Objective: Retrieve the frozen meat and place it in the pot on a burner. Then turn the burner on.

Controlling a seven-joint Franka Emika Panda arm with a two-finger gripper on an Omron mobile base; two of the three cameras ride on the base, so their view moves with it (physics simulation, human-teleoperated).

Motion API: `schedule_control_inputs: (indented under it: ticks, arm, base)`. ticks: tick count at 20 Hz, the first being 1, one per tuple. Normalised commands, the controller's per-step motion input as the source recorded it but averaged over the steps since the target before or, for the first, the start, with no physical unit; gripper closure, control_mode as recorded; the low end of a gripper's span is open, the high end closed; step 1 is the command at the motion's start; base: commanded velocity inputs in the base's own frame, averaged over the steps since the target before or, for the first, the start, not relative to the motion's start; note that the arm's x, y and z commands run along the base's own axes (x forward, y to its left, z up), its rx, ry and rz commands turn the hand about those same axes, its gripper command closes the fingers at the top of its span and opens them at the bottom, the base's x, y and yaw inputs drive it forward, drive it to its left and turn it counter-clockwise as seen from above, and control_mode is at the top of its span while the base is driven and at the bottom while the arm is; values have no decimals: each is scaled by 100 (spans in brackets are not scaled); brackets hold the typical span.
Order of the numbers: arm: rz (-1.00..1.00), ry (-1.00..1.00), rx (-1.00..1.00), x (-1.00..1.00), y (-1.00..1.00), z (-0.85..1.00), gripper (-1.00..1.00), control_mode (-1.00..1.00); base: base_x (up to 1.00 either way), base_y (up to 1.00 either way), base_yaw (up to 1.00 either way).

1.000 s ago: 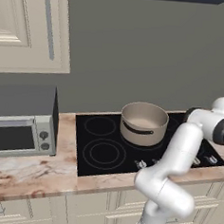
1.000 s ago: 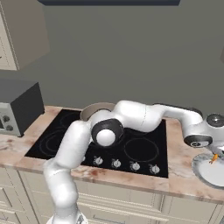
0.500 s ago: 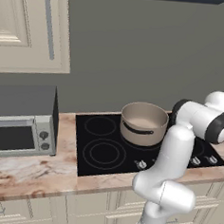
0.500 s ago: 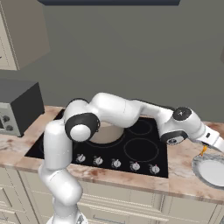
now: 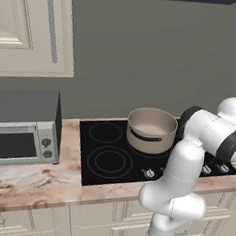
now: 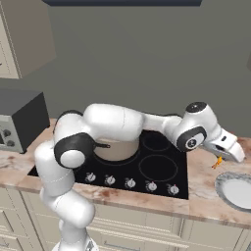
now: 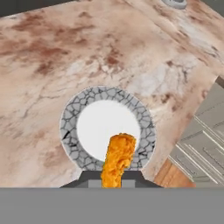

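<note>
gripper (image 7: 114, 181) | closed on frozen meat (image 7: 117, 159) | above plate (image 7: 70, 124), clear of it

Your light is soft and even throughout, with no single strong source. Both base views read medium-bright; the grey back wall (image 5: 145, 57) grades darker toward the bottom. The black glass cooktop (image 5: 112, 154) gives you no glare, only faint ring markings. The round beige-tan metal pot (image 5: 151, 128) drops a weak, diffuse shadow beside its base. The white robot arm (image 6: 112, 122) shows smooth shading, brighter on its upper surfaces, so light comes from above. In your hand view the brown-veined marble counter (image 7: 65, 57) is coarse and smeared, and the grey-rimmed white plate (image 7: 70, 127) has slightly soft edges. No lens bending at the edges.
</note>
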Motion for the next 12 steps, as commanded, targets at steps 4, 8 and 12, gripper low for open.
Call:
schedule_control_inputs:
  ticks: [4, 8, 12]
  arm:
    - [-3, 22, 32, 1, 43, 38, 100, -100]
    - [-1, 1, 8, 8, 56, -12, 100, -100]
    - [1, -1, 0, 32, 68, 0, 100, -100]
  base:
    - [0, 0, 0]
    - [0, 0, 0]
    - [0, 0, 0]
